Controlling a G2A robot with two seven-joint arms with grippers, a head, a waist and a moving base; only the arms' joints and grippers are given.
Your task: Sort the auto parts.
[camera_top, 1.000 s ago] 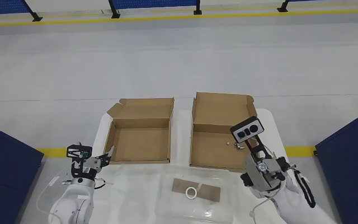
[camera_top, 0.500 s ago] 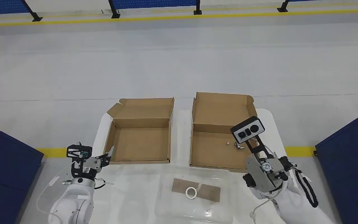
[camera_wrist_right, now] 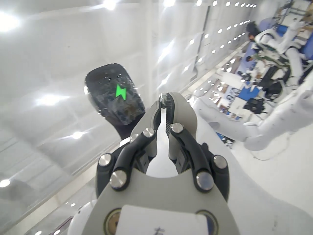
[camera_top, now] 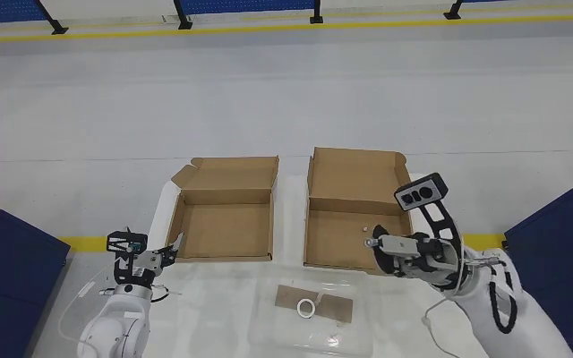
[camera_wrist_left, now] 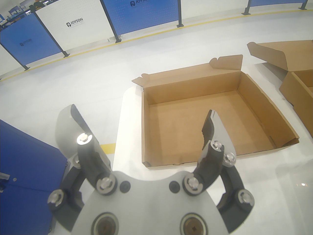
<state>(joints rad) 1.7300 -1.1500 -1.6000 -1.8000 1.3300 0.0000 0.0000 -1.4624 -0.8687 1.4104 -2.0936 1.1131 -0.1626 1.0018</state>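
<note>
Two open cardboard boxes stand side by side on the white table. The left box [camera_top: 224, 231] [camera_wrist_left: 207, 121] is empty; the right box [camera_top: 345, 234] holds a small pale part [camera_top: 364, 228]. A white ring [camera_top: 305, 308] lies on a brown card in a clear tray [camera_top: 269, 327] at the front. My left gripper [camera_top: 170, 247] [camera_wrist_left: 144, 125] hangs open with nothing in it, just before the left box's near left corner. My right gripper [camera_top: 379, 242] [camera_wrist_right: 163, 105] is over the right box's near right corner, tilted upward. It is shut on a small silver part [camera_wrist_right: 163, 98] at its fingertips.
The box lids [camera_top: 235, 170] stand folded back on the far side. A narrow strip of bare table [camera_top: 288, 224] separates the boxes. Blue barriers [camera_top: 27, 259] flank the table on both sides.
My right arm has swung its wrist to the right and turned the gripper upward, toward the right box's near corner. The left arm has kept still.
</note>
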